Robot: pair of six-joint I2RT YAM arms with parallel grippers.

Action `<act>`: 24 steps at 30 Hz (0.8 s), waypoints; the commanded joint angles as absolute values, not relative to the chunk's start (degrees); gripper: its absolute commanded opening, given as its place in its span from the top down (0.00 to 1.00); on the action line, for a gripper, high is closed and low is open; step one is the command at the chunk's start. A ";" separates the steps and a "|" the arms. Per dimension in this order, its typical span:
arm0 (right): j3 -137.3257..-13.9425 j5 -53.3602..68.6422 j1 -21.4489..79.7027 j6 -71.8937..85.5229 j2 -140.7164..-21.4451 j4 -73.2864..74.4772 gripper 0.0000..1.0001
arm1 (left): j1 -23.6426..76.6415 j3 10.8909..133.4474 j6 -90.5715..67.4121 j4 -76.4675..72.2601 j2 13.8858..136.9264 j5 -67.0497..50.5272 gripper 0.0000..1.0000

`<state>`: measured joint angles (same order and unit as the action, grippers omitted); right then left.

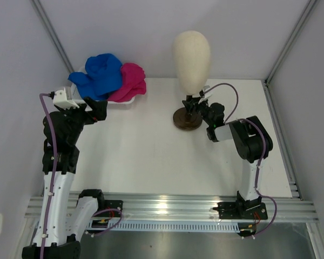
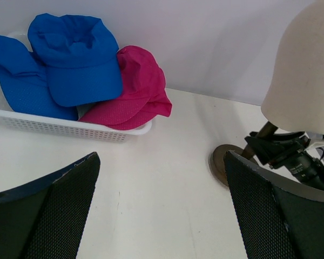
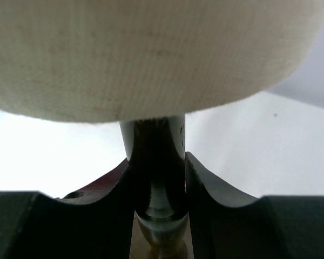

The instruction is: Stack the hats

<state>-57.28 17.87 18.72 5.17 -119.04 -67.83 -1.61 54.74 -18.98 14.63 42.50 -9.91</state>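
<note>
While the right pincer (image 1: pixel 194 106) is clamped narrow around the metal post (image 3: pixel 155 162) under the mannequin head (image 1: pixel 191 54), shifting it on its dark base (image 1: pixel 186 120) in the far half of the table (image 1: pixel 151 156), the left pincer (image 2: pixel 162 156) hangs wide and empty just in front of the white basket (image 2: pixel 70 129) at the far left corner. All the hats lie heaped in that basket: a top blue hat (image 2: pixel 75 59) with its brim pointing forward, a second blue hat (image 2: pixel 16 75) under it on the left, and a pink hat (image 2: pixel 137 89) spilling over the right-hand rim.

The step in hand looks like moving the stand into place before the first pick, so nothing is stacked yet. To do that pick well, the left pincer should go for the top blue hat, which lies free of the others. It should pinch the stiff brim or the front of the crown, not loose mesh, so that only one layer of cloth comes up. A straight lift before any sideways travel should stop the pink hat or the light basket from being dragged along. The right pincer's hold on the post should stay firm, since a loose grip while moving it could tip the stand.
</note>
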 commanded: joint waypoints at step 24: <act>-31.91 18.73 29.53 12.65 -101.69 -63.81 0.62 | -2.64 53.79 -20.13 9.76 39.99 -14.41 0.01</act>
